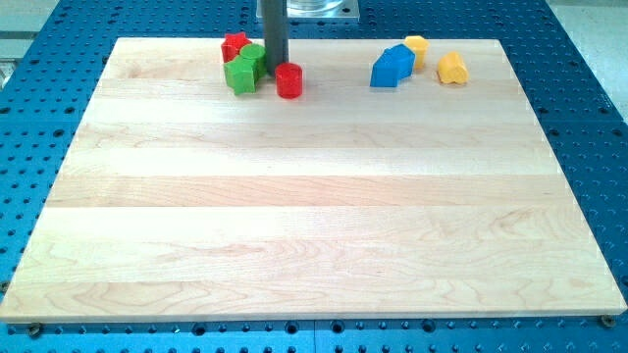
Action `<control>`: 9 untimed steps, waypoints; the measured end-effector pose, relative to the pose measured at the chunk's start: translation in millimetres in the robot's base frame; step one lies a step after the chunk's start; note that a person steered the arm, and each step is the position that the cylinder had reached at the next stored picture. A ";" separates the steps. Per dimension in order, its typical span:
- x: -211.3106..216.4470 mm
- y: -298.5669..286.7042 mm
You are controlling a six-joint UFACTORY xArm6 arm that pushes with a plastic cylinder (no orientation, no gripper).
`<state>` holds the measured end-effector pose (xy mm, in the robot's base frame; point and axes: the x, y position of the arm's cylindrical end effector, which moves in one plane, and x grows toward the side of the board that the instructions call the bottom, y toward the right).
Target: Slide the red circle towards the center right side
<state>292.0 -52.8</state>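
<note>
The red circle, a short red cylinder, stands near the top of the wooden board, left of centre. My tip is at the lower end of the dark rod, touching or nearly touching the red circle's upper left side. Just left of the rod lie two green blocks: one green block in front and another green block behind it. A red star-shaped block sits behind them at the board's top edge.
At the view's top right, a blue block lies beside two yellow blocks: one yellow block behind it and another yellow block further right. A blue perforated table surrounds the board.
</note>
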 end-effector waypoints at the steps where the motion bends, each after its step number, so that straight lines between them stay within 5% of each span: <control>1: 43.6 8.9; 3: 110.7 141.3; 6: 99.2 146.3; 8: 77.5 188.9; 9: 99.9 236.1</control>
